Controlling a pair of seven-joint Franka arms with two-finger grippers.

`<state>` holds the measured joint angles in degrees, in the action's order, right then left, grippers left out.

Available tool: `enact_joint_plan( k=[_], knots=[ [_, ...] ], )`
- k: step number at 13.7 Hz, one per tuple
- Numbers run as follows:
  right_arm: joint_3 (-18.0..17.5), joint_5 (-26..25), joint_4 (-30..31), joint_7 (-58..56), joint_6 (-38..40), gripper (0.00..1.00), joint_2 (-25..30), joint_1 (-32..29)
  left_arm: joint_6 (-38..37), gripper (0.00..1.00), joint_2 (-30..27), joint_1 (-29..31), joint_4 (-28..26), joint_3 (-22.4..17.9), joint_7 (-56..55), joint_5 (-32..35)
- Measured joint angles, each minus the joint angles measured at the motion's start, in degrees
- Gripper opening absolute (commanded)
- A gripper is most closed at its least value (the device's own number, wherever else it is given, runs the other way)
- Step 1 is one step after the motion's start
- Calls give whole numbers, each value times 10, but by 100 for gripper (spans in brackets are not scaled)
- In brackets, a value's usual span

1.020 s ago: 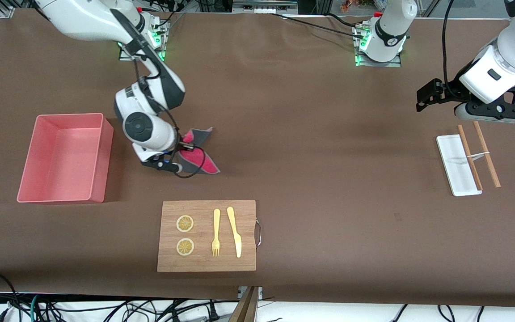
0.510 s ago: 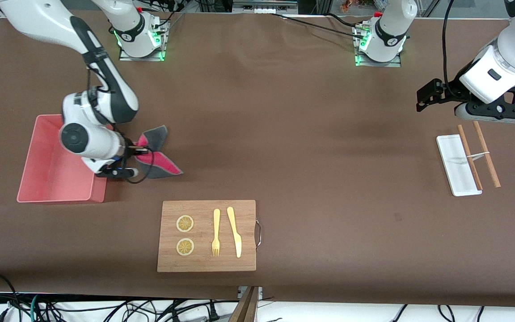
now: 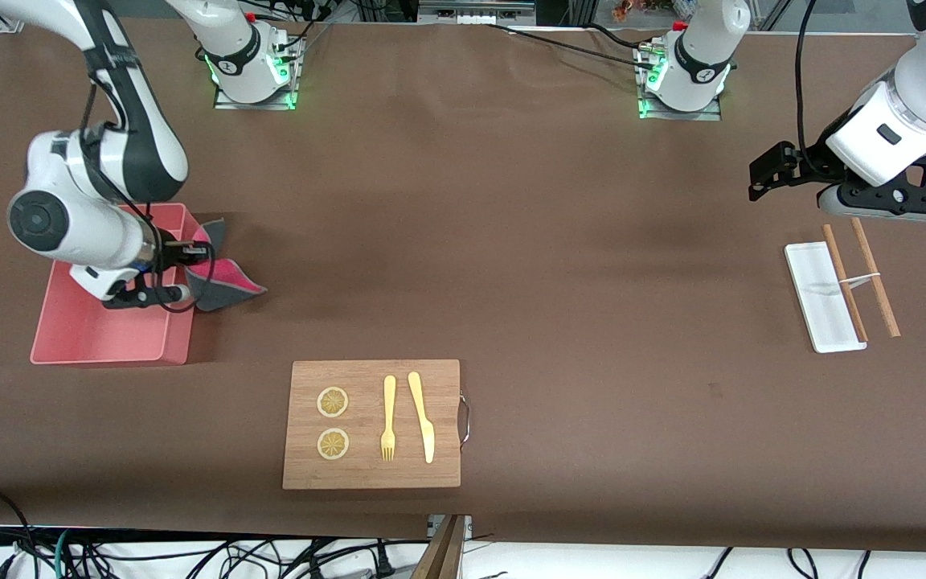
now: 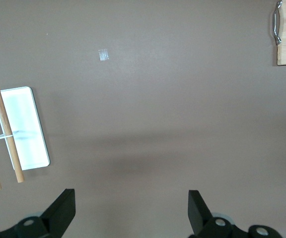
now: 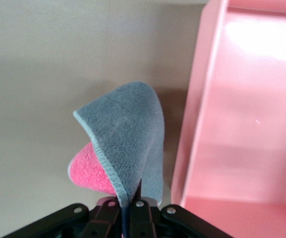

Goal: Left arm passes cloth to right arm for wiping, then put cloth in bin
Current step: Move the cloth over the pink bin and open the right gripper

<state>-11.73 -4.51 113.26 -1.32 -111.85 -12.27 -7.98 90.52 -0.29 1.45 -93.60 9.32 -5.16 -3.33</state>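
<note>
My right gripper (image 3: 182, 269) is shut on the cloth (image 3: 222, 277), a folded piece with grey and bright pink sides. It hangs over the wall of the salmon-pink bin (image 3: 113, 342) that faces the left arm's end of the table. The right wrist view shows the cloth (image 5: 128, 144) pinched between the shut fingers, with the bin (image 5: 242, 124) beside it. My left gripper (image 3: 768, 173) waits open in the air above the table near the white tray (image 3: 813, 297). Its black fingers (image 4: 58, 213) stand wide apart with only bare table between them.
A wooden cutting board (image 3: 372, 424) nearer to the front camera carries two lemon slices (image 3: 333, 422), a yellow fork (image 3: 388, 418) and a yellow knife (image 3: 423, 416). A narrow white tray with two wooden chopsticks (image 3: 861, 277) lies at the left arm's end.
My right arm has carried the cloth across the table toward the bin, from the table's middle to the bin's wall. The left arm has not moved.
</note>
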Motion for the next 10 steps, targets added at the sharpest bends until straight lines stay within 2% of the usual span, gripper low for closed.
enact_joint_plan(
  k=[4, 7, 10],
  knots=[
    [14, -8, -61, -39, 119, 0, 48, 0, -1, 100, 0, 0, 0, 0, 0, 0],
    [52, -26, -74, -93, 127, 0, 56, -2, -1, 100, 0, 0, 0, 0, 0, 0],
    [70, -57, -75, -114, 117, 0, 55, -12, -1, 100, 0, 0, 0, 0, 0, 0]
  ],
)
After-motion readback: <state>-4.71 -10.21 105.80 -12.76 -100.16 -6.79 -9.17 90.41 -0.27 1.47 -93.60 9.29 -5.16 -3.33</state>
